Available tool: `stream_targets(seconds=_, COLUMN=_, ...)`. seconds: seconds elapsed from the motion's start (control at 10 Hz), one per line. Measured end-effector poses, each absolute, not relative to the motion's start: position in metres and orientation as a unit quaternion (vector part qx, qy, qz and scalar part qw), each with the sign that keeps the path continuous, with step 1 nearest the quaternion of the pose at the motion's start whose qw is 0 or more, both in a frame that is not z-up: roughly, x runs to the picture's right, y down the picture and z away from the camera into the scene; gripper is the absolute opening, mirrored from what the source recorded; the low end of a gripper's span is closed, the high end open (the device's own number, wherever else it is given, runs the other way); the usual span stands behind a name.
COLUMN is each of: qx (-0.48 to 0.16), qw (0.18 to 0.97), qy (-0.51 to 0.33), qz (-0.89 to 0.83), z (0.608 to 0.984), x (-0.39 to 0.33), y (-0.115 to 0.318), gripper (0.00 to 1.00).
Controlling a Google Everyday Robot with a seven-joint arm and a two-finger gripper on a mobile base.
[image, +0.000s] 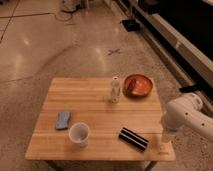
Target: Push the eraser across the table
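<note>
The eraser [133, 138], a small black block with a pale stripe, lies flat near the front right corner of the light wooden table [95, 107]. My white arm comes in from the right. Its gripper [163, 142] hangs down over the table's front right corner, a short way to the right of the eraser and not touching it. The gripper is open and holds nothing.
A white cup [79, 134] stands left of the eraser, with a blue pad [63, 120] beyond it. A small clear bottle [115, 90] and an orange bowl [137, 85] sit at the table's far side. Speckled floor surrounds the table; a dark wall base runs along the right.
</note>
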State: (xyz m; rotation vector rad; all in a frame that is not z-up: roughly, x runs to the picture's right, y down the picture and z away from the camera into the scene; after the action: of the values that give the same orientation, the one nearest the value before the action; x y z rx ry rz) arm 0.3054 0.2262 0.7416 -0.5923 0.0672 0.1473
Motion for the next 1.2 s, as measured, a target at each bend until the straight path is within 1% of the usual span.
stream_targets(seconds=0.4, qx=-0.305, qw=0.946, qy=0.036, qz=0.108, z=0.737, x=0.304, y=0.26, gripper=0.65)
stream_targets(seconds=0.8, qx=-0.33, qw=0.938, qy=0.018, qz=0.108, z=0.731, x=0.273, y=0.288, gripper=0.65)
stream_targets(seconds=0.9, qx=-0.334, qw=0.936, qy=0.014, qz=0.107, z=0.731, x=0.266, y=0.294, gripper=0.62)
stream_targets(seconds=1.0, qx=-0.337, qw=0.935, qy=0.011, qz=0.106, z=0.732, x=0.262, y=0.298, gripper=0.55)
stream_targets(seconds=1.2, qx=-0.336, qw=0.936, qy=0.007, qz=0.106, z=0.735, x=0.258, y=0.303, gripper=0.34)
